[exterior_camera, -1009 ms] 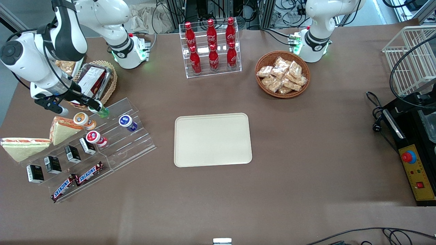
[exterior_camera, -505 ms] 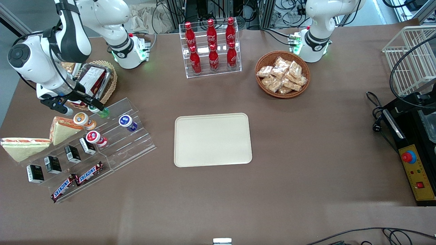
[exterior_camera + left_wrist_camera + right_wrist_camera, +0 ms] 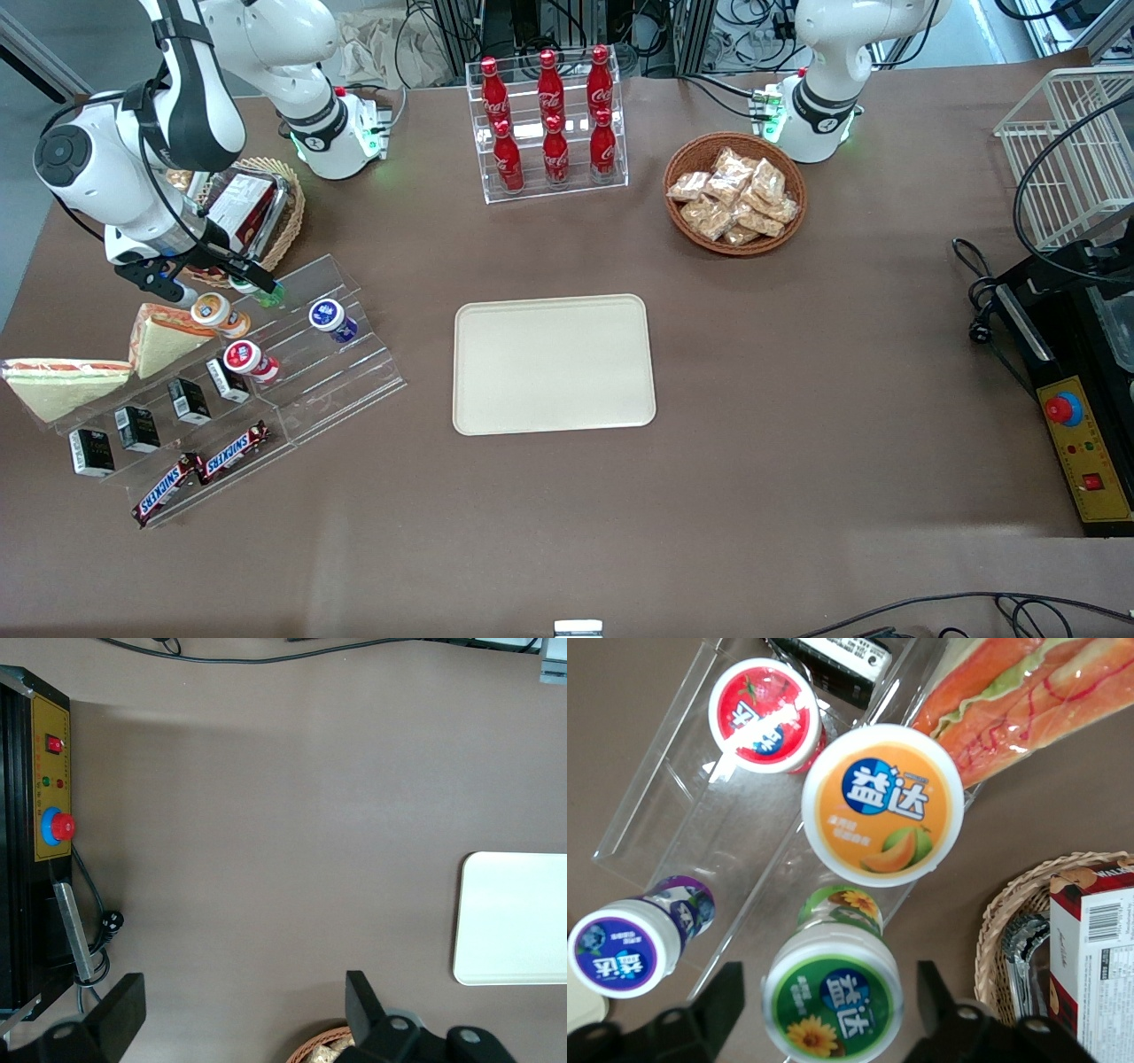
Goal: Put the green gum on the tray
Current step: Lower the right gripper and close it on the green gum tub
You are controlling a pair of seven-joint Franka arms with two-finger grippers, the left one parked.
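The green gum (image 3: 268,291) is a small green bottle with a white-rimmed green and yellow lid (image 3: 833,997). It stands on the top step of the clear acrylic rack (image 3: 345,372), beside the orange-lidded bottle (image 3: 881,802). My right gripper (image 3: 254,282) is open and straddles the gum's lid (image 3: 833,1014), with a gap on each side between finger and lid. The cream-beige tray (image 3: 554,363) lies flat at the table's middle, toward the parked arm from the rack, and holds nothing; it also shows in the left wrist view (image 3: 518,917).
The rack also holds a red-lidded bottle (image 3: 764,713), a purple-blue-lidded bottle (image 3: 625,948), small black boxes (image 3: 137,427) and Snickers bars (image 3: 199,470). Sandwiches (image 3: 164,332) lie beside it. A wicker basket with a red box (image 3: 244,208) is close to my gripper. A cola rack (image 3: 549,124) and a snack basket (image 3: 735,195) stand farther back.
My right arm's wrist has shifted a little toward the rack while the gripper stays around the green gum. The gum has not moved.
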